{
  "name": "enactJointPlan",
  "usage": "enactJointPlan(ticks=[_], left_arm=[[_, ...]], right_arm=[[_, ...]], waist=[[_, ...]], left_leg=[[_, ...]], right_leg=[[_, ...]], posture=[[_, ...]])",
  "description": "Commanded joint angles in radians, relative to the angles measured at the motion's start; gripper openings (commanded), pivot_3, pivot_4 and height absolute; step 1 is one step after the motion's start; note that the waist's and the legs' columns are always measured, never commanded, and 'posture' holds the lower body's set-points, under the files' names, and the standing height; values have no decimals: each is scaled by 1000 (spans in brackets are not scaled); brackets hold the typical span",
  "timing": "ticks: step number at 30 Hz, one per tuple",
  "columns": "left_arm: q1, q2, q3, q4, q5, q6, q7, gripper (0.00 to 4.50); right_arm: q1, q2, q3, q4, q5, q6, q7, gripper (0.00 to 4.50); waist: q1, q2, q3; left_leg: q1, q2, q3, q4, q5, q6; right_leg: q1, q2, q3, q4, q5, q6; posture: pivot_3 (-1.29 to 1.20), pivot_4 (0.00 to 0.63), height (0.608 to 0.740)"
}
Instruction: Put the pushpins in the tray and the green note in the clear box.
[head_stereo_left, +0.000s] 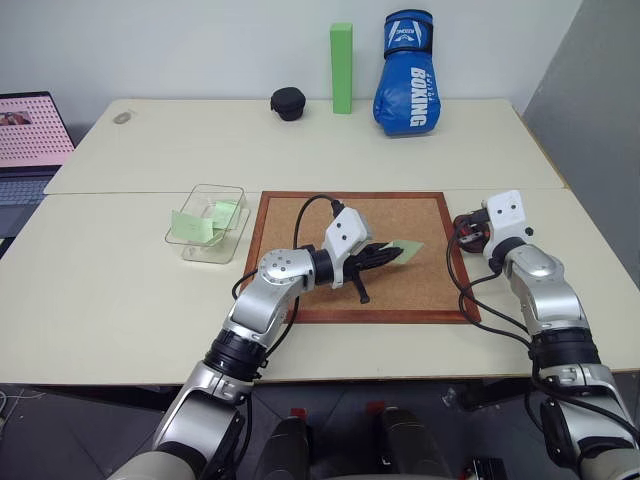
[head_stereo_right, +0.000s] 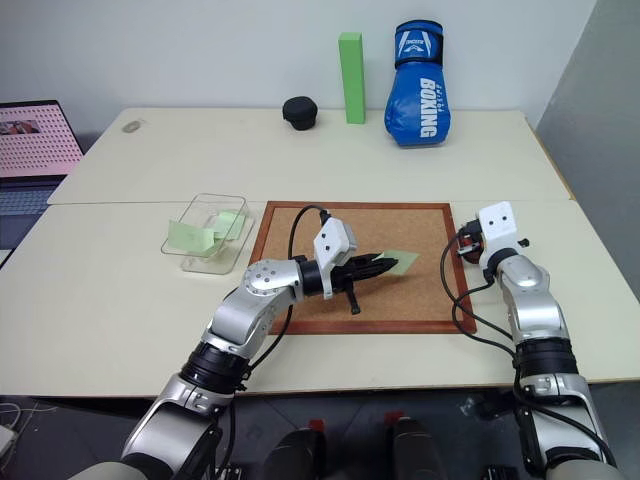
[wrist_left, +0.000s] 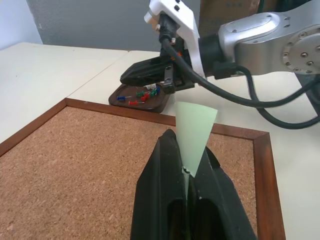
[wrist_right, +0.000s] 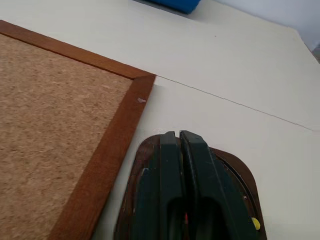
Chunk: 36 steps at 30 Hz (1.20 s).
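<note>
The left gripper (wrist_left: 187, 172) is pinching the green note (wrist_left: 195, 131) by one edge above the corkboard (head_stereo_left: 420, 285), lifted free, probably so it can be carried to the clear box (head_stereo_left: 208, 222), which is already holding other green notes (head_stereo_left: 192, 224). The right gripper (wrist_right: 179, 145) is hanging clenched directly over the tray (wrist_left: 141, 100), just beside the corkboard's right edge, probably to drop a pushpin; whether it is gripping one cannot be told. The tray is holding red, blue and green pushpins (wrist_left: 142, 96).

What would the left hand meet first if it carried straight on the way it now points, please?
Most likely the right hand, hovering over the tray just past the corkboard's frame. The left hand, shut on the green note, points across the corkboard at them; depth is uncertain.
</note>
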Motion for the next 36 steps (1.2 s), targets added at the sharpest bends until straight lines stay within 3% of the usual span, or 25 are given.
enactJointPlan(ticks=[1, 15, 20, 24, 31, 36], left_arm=[[5, -9, 12, -41, -7, -1, -1, 0], [-4, -22, 14, -31, -4, 14, 5, 0], [-3, -25, 54, -36, -19, 43, 41, 0], [-20, -39, 151, -47, 11, 74, 212, 0], [0, 15, 327, -85, 200, 82, 619, 0], [18, 39, 437, -136, 237, 146, 775, 0]], right_arm=[[-28, -15, -31, 10, 1, -49, -14, 553], [17, -25, -35, -69, 2, -66, 5, 3667], [141, -62, 25, -319, 66, -103, 213, 3667], [235, -93, 38, -605, 207, 19, 353, 3667], [203, -51, 46, -915, 441, 291, 336, 3667], [165, -14, 59, -989, 525, 399, 294, 3667]], waist=[[0, 0, 0], [0, 0, 0], [0, 0, 0], [-3, 1, 1], [-6, 0, 1], [3, 0, 1]], left_leg=[[0, 0, 0, 0, 0, 0], [0, 0, 0, 0, 0, 0], [0, 0, 0, 0, 0, 0], [0, 0, -1, 0, 0, 0], [2, 1, -3, 1, 0, 0], [0, 1, -3, 1, 0, 0]], right_leg=[[0, 0, 0, 0, 0, 0], [0, 0, 0, 0, 0, 0], [0, 0, 0, 1, 0, 0], [0, 0, 0, 1, 0, 0], [1, 1, -2, 2, 0, 1], [1, 0, -2, 1, 0, 1]], posture=[[0, 150, 740], [0, 150, 740], [0, 150, 740], [0, 150, 740], [0, 150, 740], [0, 150, 740]])
